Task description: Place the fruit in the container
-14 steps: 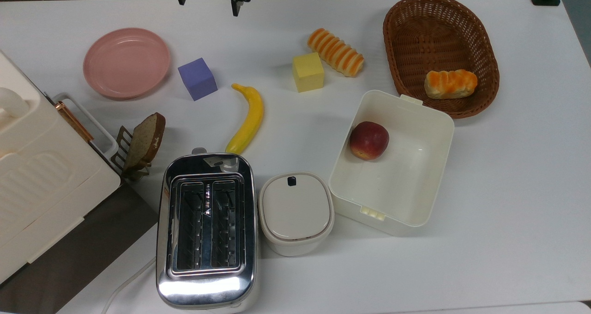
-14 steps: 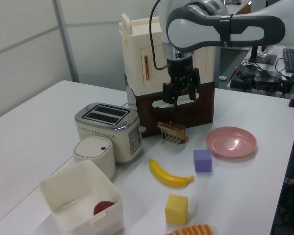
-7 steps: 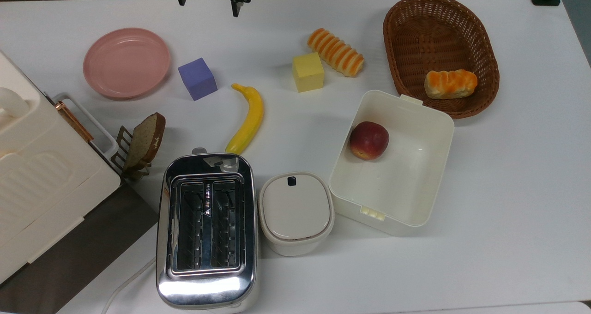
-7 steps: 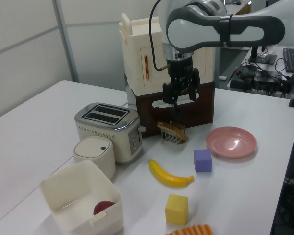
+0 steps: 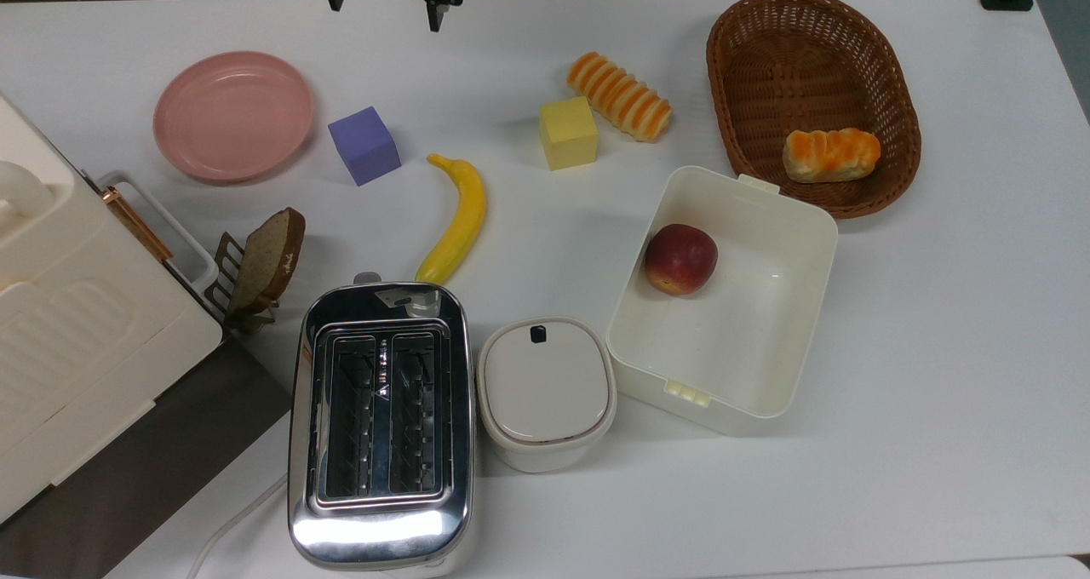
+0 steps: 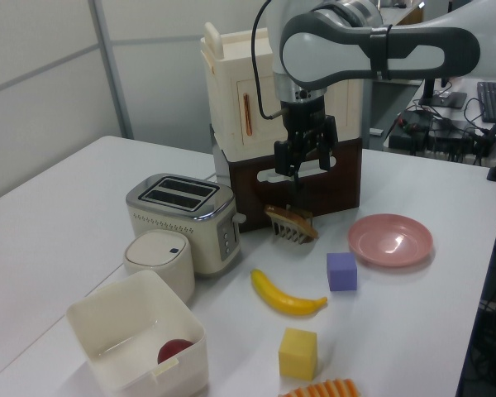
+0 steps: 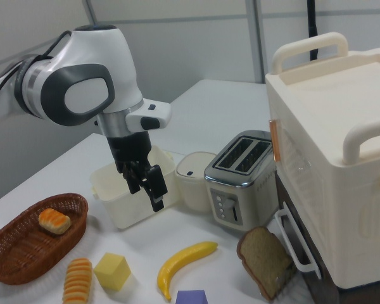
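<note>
The fruit, a curved yellow banana [image 5: 460,217] with a greenish tip, lies on the white table between a purple cube and the toaster; it also shows in the left view [image 6: 285,295] and the right view [image 7: 183,261]. The container, a cream-white box [image 5: 813,306], stands to the top view's right of the banana and holds a red apple [image 5: 679,258]. The box appears too in the left view [image 6: 107,327] and, partly behind the arm, in the right view [image 7: 111,193]. My gripper [image 5: 383,2] hangs open and empty, high above the table's far edge, well clear of the banana [image 6: 302,168] [image 7: 145,191].
A chrome toaster [image 5: 381,421] and a lidded white pot [image 5: 545,392] stand near the banana's tip. A yellow cube [image 5: 568,132], purple cube [image 5: 364,145], pink plate [image 5: 232,115], striped roll [image 5: 619,95], wicker basket [image 5: 766,25] with a roll, bread slice [image 5: 268,260] and large cream appliance [image 5: 77,332] surround them.
</note>
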### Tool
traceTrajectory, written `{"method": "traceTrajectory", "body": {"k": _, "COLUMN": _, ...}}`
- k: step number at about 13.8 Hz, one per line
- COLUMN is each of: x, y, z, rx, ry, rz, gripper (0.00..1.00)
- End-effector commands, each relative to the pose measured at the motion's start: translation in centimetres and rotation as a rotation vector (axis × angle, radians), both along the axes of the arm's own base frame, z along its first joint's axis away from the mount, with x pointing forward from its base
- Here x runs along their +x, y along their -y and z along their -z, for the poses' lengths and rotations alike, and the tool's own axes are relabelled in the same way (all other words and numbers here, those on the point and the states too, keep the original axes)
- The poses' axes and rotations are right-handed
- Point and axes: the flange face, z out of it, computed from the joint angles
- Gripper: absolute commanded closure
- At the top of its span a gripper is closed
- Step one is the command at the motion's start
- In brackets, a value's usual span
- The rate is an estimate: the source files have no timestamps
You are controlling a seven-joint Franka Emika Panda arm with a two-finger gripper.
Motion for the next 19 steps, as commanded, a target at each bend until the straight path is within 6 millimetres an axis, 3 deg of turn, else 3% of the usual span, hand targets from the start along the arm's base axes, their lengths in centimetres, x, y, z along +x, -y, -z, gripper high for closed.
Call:
{"method": "traceTrajectory", "body": {"k": 1, "x": -0.50, "y": 0.15, "z": -0.19, "rx": -0.001, "ry": -0.018, "rz": -0.014, "gripper": 0.00}}
{"method": "traceTrajectory", "body": {"k": 19, "x": -0.55, "y": 0.07, "z": 0.11, "rx": 0.010, "ry": -0.026, "rz": -0.043, "gripper": 0.00}}
